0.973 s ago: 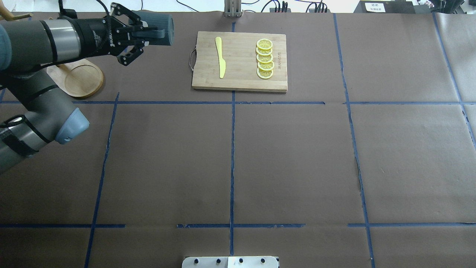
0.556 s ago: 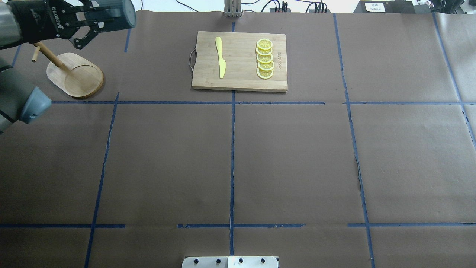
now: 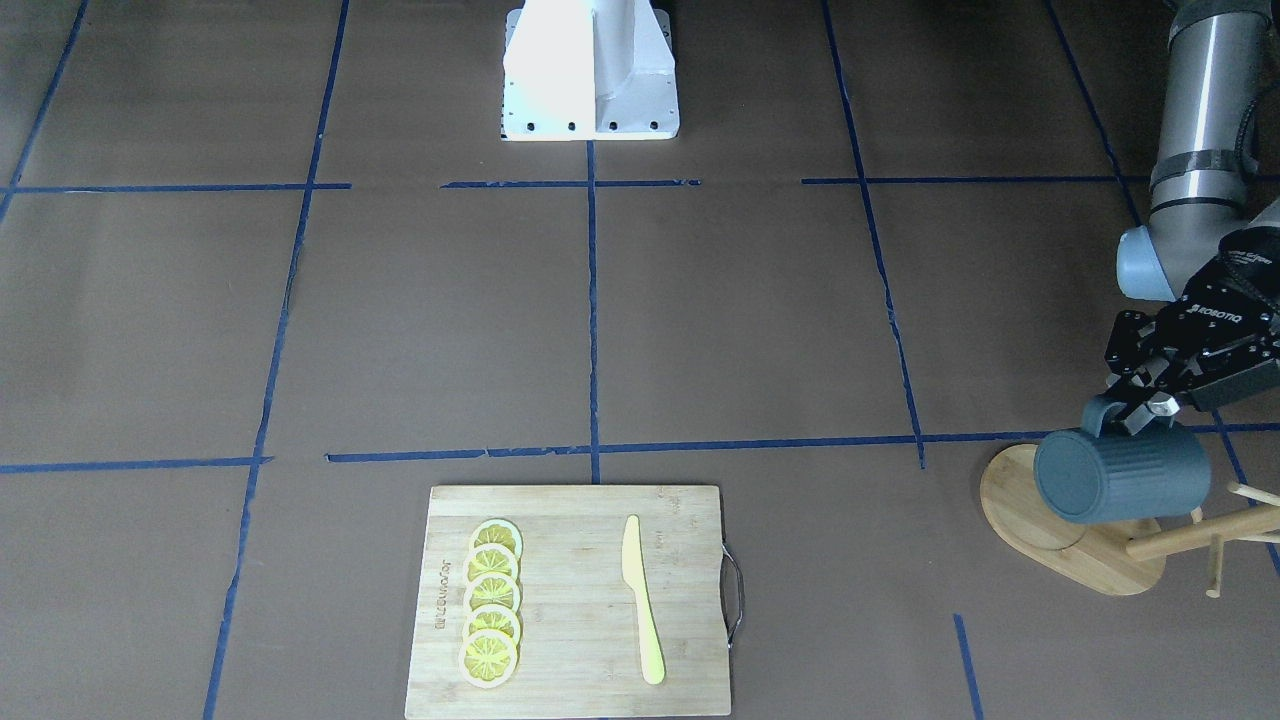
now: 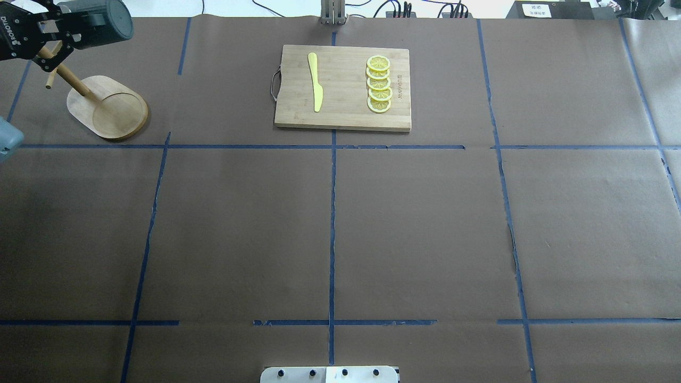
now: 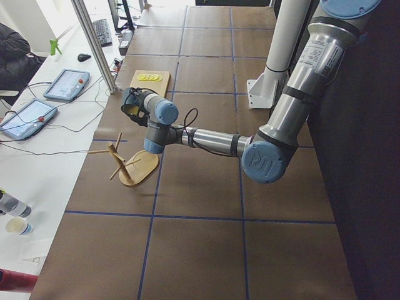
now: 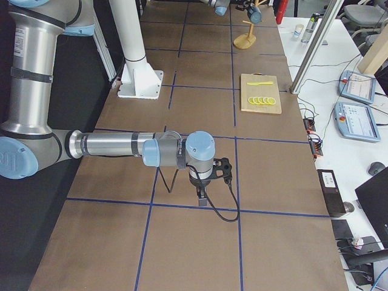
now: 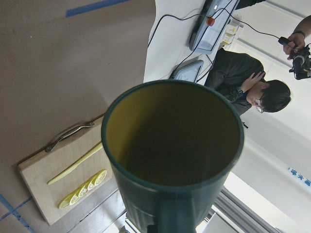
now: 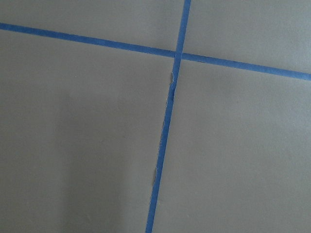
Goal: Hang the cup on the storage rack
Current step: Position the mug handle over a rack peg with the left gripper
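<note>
The dark teal-grey ribbed cup lies on its side in the air, held by its handle. My left gripper is shut on that handle. The cup hangs just over the bamboo storage rack, next to its tilted-looking post and pegs. In the overhead view the cup and left gripper sit at the far left corner, near the rack's post. The left wrist view looks into the cup's yellow inside. My right gripper shows only in the exterior right view; it is open.
A bamboo cutting board with a yellow knife and several lemon slices lies at the far middle. A white mount stands at the near edge. Operators and tablets are beyond the far edge.
My left arm has carried the cup leftward and farther back, from right of the rack to nearer its post. The rack and the board have not moved.
</note>
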Controlling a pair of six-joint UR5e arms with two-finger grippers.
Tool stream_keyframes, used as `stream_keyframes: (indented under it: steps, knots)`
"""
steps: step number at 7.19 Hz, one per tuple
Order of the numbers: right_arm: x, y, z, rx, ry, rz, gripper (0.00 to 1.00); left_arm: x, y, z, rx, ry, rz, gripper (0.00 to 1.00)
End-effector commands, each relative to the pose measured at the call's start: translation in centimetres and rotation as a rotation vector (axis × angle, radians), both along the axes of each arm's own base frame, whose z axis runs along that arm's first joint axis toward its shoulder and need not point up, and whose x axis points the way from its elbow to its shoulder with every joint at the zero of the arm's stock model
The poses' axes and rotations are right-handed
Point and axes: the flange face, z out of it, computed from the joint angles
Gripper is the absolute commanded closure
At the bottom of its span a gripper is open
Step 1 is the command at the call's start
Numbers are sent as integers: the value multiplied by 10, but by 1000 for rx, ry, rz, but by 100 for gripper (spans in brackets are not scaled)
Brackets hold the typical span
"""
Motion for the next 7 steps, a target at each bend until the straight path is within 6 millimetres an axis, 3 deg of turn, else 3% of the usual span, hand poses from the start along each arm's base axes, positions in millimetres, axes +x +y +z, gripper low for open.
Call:
stream_keyframes:
  steps: [1,7]
  knots:
    - [0,-1,-1,2,2,0,0,-12,10,20,12,34,-2,96]
    - [0,-1,-2,6,2,-1,0,-40,12,54,24,37,-46,96]
